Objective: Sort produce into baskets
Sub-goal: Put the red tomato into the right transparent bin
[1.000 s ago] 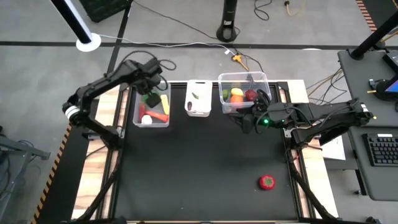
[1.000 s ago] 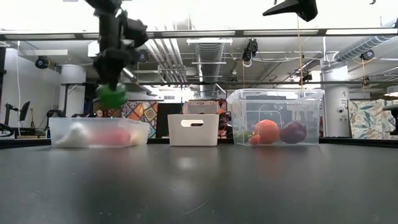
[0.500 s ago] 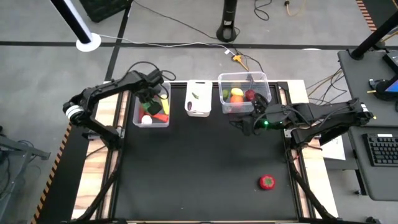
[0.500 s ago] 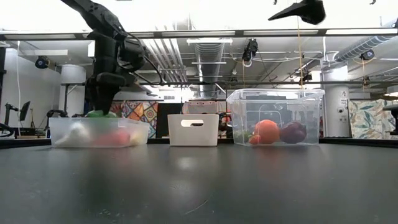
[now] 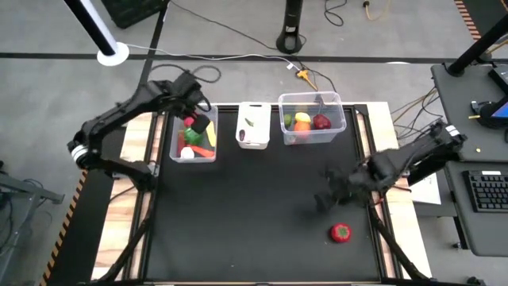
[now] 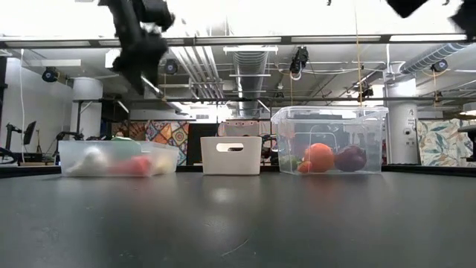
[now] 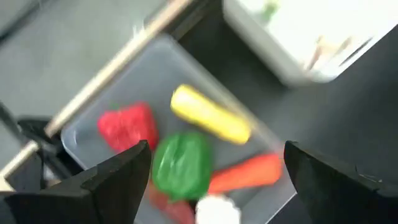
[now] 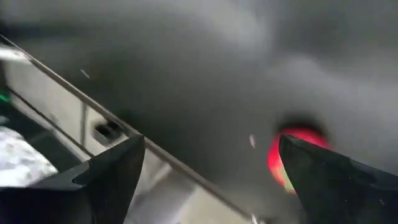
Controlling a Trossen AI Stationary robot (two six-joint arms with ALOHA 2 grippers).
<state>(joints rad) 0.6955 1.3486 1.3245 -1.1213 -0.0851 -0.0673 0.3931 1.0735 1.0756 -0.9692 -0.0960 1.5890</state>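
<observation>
Red pepper [image 5: 340, 232] alone unsorted, near the bench's [image 5: 238, 230] front right corner; all other produce binned along the back edge. Right hand [image 5: 328, 199] spread, close above it; left hand [image 5: 197, 121] spread, empty over the left tub [image 5: 174, 148]

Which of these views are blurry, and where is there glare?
High view: the right gripper smears with motion. Right wrist view: heavily blurred, the red pepper just a glow. Left wrist view: soft, though the green pepper reads. Low view: bright ceiling lights wash out the top; the near table is soft.
</observation>
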